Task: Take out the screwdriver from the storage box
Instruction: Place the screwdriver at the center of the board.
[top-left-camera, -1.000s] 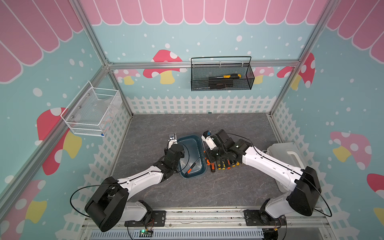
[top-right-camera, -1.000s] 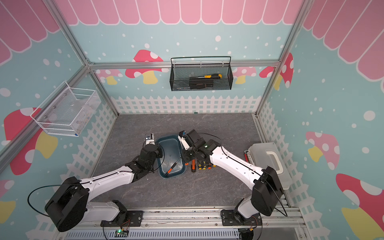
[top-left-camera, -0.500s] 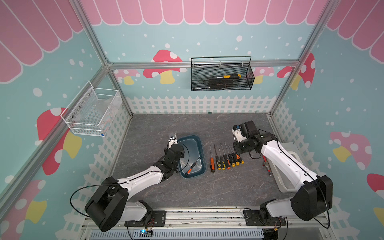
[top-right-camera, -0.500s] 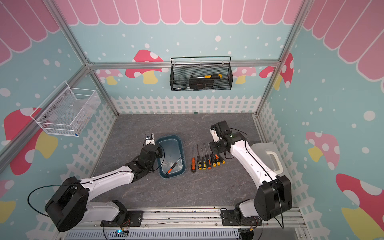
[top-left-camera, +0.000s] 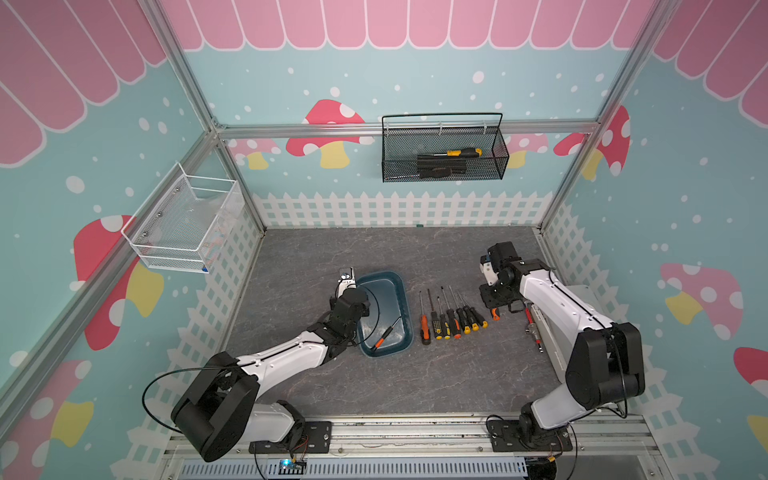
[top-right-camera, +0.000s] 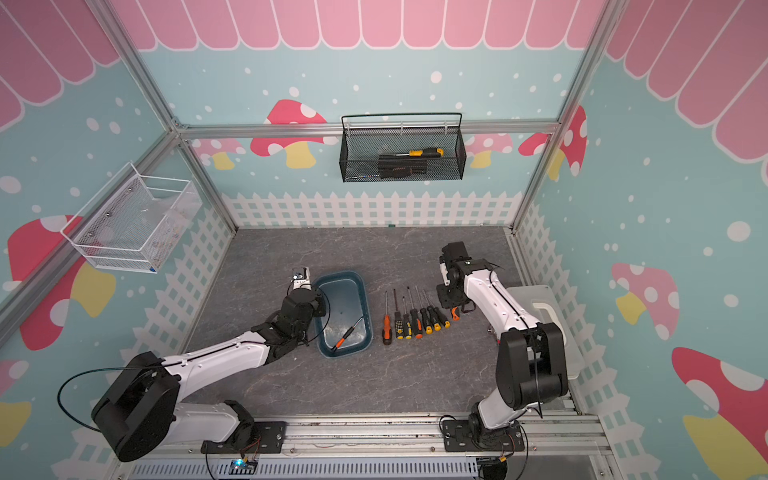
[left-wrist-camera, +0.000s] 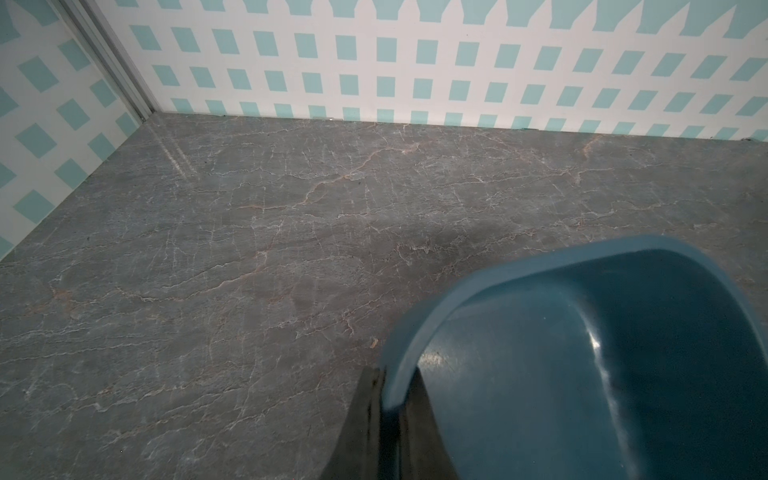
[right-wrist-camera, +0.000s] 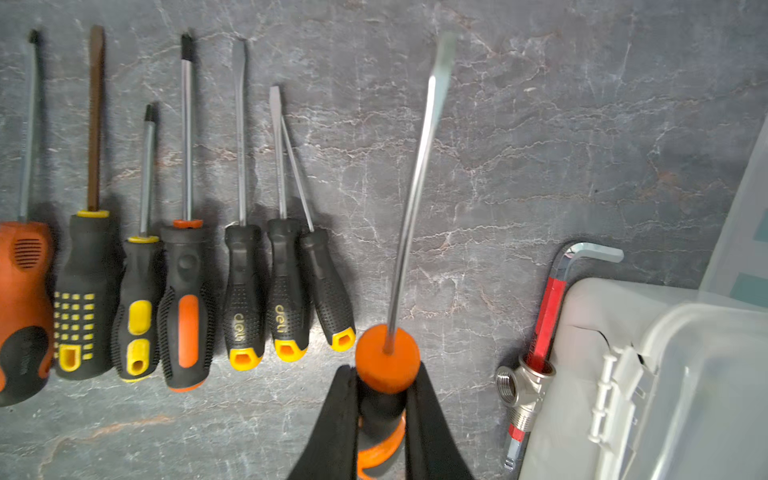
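Storage box (top-left-camera: 390, 295) is clamped at its rim by the closed left gripper (left-wrist-camera: 394, 386); one slim screwdriver (top-left-camera: 384, 337) is seen inside. An orange-handled screwdriver (right-wrist-camera: 415, 199) is gripped by the right gripper (right-wrist-camera: 384, 370) beside the laid-out row (top-left-camera: 451, 316). Set-down is judged in hand; lowering and release are called for next.

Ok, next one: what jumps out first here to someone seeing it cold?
A neat row of seven screwdrivers sits on the grey table beside the teal storage box, with one orange-handled screwdriver lying inside it. The right claw is shut on a long flat-blade screwdriver just past the row's end, while the left claw pinches the box's rim.
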